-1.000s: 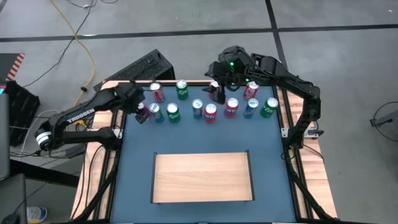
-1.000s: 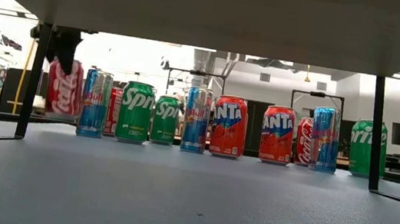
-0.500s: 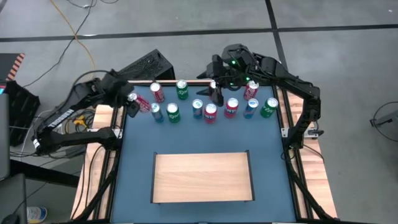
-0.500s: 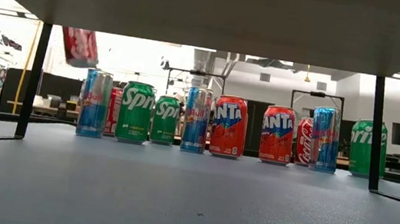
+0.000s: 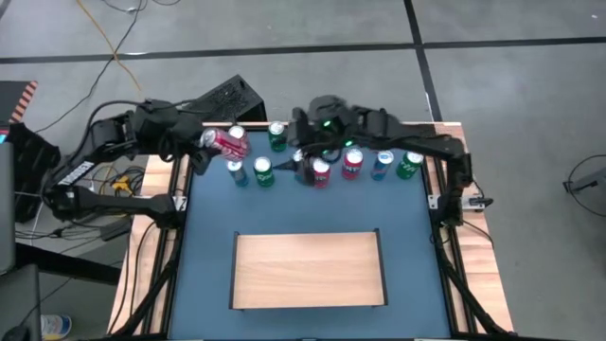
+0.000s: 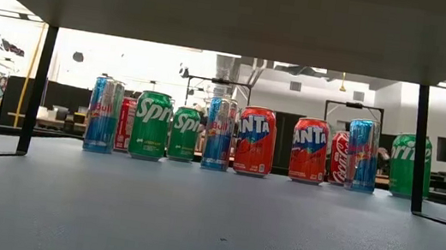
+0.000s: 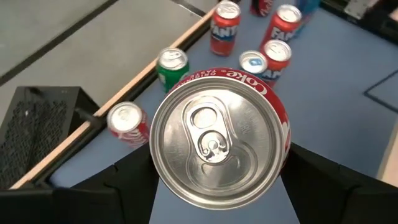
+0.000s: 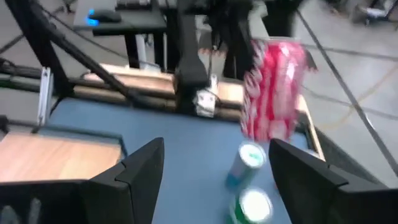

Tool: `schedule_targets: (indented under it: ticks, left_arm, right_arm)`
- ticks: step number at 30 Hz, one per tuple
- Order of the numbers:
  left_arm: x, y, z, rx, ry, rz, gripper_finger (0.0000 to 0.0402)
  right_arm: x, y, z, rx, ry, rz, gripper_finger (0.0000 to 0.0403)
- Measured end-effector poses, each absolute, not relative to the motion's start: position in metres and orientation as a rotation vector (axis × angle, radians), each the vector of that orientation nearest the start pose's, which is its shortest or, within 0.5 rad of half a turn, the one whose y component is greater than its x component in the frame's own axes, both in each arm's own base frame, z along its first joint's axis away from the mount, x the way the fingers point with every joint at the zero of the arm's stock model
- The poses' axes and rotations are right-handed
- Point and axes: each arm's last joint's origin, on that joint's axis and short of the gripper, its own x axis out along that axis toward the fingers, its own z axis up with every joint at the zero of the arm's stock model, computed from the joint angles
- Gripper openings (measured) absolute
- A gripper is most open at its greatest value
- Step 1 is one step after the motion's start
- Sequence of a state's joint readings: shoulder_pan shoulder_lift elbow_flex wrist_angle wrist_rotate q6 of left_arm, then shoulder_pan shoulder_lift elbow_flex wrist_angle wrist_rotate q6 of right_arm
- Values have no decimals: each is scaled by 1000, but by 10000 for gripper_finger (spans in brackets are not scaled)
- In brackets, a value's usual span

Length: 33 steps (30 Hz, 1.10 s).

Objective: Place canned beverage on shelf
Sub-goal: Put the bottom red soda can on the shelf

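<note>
Red cola can (image 5: 224,142) lies sideways, clamped in the left gripper (image 5: 204,141) above the table's far edge. The right gripper (image 5: 305,163) hangs over the can row, fingers apart and empty.

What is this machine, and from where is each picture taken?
It is a robot with two dark arms at a blue table; each arm ends in a pincer. One picture looks down from above, one looks level across the table, and two come from cameras on the wrists. A row of drink cans stands at the far edge, and a pale wooden board, the shelf, lies nearer with nothing on it. The left pincer holds a red cola can lifted above the table. The right pincer hovers open over the row, holding nothing.
</note>
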State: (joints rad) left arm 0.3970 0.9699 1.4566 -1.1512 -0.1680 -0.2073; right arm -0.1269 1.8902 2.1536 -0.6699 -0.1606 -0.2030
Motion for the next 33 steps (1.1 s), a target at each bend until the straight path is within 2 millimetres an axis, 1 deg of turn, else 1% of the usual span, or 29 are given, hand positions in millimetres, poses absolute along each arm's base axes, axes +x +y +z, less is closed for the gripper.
schedule_targets:
  ticks: [3,4,7,10,13,16,18,21,23,24,28,33]
  left_arm:
    - [134,54,428,-250,642,581,270]
    - [137,53,427,-242,651,567,270]
    - [147,48,426,-211,677,515,270]
    - [155,43,428,-188,687,488,270]
    - [160,37,434,-161,671,471,270]
    - [164,32,438,-132,665,454,270]
    - [168,30,440,-123,669,437,270]
    - [171,26,445,-108,662,420,270]
    - [171,24,447,-100,654,413,270]
    - [172,23,447,-94,657,408,270]
    - [175,20,445,-95,681,399,270]
    - [179,15,443,-95,685,378,270]
  right_arm:
    - [426,-39,425,-145,390,95,282]
    - [430,-37,425,-157,364,96,282]
    - [431,-32,429,-178,323,86,282]
    - [431,-34,433,-214,306,46,282]
    - [432,-35,432,-194,307,32,286]
    - [433,-33,432,-192,301,28,308]
    - [440,-31,427,-191,297,11,331]
    - [446,-30,414,-160,347,11,366]
    - [452,-31,408,-154,345,8,382]
    - [452,-31,407,-149,355,7,389]
    - [452,-31,406,-117,362,0,397]
    - [452,-33,406,-116,364,-3,392]
